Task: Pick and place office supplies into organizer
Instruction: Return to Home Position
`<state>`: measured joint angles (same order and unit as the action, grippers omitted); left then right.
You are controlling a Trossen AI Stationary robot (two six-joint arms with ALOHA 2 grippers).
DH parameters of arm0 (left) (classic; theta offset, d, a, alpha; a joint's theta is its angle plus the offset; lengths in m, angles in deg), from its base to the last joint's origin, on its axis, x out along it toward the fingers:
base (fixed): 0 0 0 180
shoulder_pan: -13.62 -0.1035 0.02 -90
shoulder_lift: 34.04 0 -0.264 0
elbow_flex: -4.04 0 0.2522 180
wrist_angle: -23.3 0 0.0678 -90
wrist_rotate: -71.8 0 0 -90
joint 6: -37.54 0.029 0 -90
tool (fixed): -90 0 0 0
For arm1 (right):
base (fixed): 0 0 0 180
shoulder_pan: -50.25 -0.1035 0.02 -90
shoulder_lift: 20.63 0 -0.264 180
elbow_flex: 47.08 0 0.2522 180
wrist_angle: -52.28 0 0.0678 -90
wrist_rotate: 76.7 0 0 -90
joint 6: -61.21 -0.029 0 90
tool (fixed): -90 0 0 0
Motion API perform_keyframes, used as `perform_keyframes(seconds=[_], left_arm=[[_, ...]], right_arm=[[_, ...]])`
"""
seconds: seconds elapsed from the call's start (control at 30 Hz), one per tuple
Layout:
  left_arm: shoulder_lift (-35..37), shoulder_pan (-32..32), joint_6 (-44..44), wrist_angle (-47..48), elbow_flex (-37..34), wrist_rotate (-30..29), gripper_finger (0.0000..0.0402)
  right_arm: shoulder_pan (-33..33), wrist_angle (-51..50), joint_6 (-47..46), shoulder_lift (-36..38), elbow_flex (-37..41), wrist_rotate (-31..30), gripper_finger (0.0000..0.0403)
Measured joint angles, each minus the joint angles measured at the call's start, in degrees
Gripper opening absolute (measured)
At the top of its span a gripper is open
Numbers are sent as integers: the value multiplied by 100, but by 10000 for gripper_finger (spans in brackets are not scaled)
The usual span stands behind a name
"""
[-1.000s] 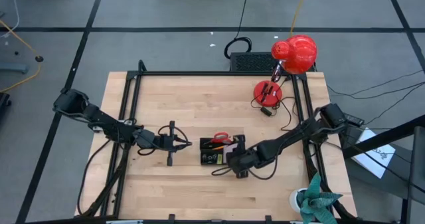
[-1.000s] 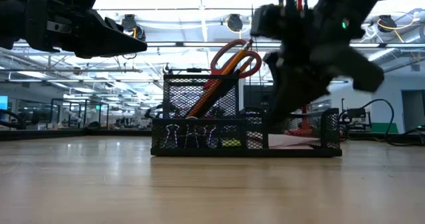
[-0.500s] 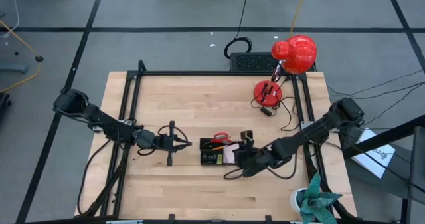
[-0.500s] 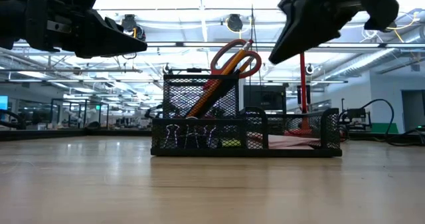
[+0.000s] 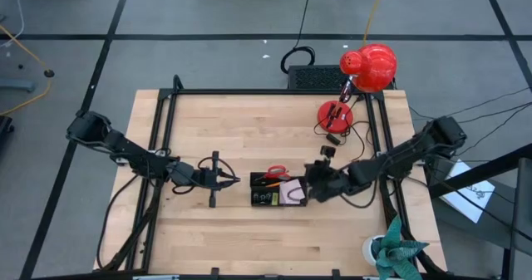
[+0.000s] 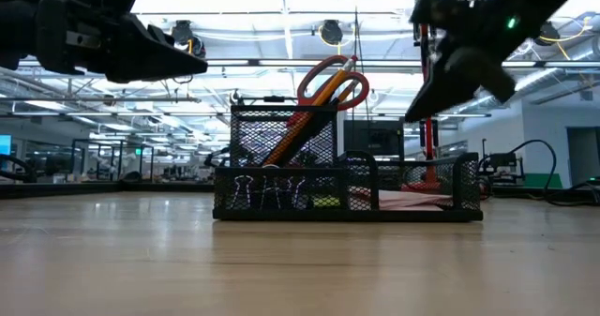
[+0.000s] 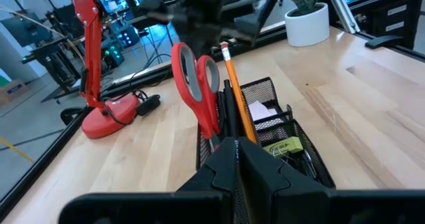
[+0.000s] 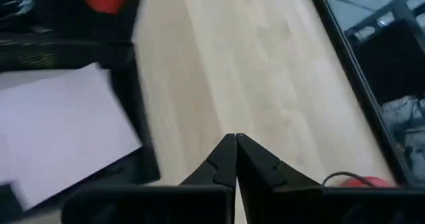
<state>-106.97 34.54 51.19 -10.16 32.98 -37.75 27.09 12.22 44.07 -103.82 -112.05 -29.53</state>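
Closed jaws on both sides, nothing held. Left gripper (image 5: 234,179) up off the table near the left of the organizer (image 6: 281,133); right gripper (image 5: 312,180) in the air at its right end. Upright in the tall mesh cup, scissors (image 6: 333,77) and pencil (image 7: 236,84); in the low front tray, binder clips (image 6: 264,192); flat in the right-hand compartment, the pink pad (image 5: 292,192).

Table-level view: black wire-mesh desk organizer (image 6: 375,180) on the wooden tabletop (image 6: 300,260).
I see red-handled scissors (image 6: 330,77) and an orange pencil (image 6: 298,128) upright in its tall bin, a pink sticky pad (image 6: 412,200) lying low; left gripper (image 6: 192,65) and right gripper (image 6: 420,108) hover above either end.
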Motion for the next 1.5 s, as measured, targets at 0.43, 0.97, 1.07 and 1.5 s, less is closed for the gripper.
perform_keyframes(seconds=[0.43,0.97,1.07,1.5], left_arm=[[0,1,17,76,0,-41,26],[0,1,101,76,0,-46,26],[0,1,86,76,0,-46,26],[608,75,443,129,-2,42,26]], right_arm=[[985,2182,482,95,1284,1778,1],[920,2179,300,75,1290,2203,0],[882,2179,283,75,1290,2112,0],[647,2815,1748,1221,1291,2173,0]])
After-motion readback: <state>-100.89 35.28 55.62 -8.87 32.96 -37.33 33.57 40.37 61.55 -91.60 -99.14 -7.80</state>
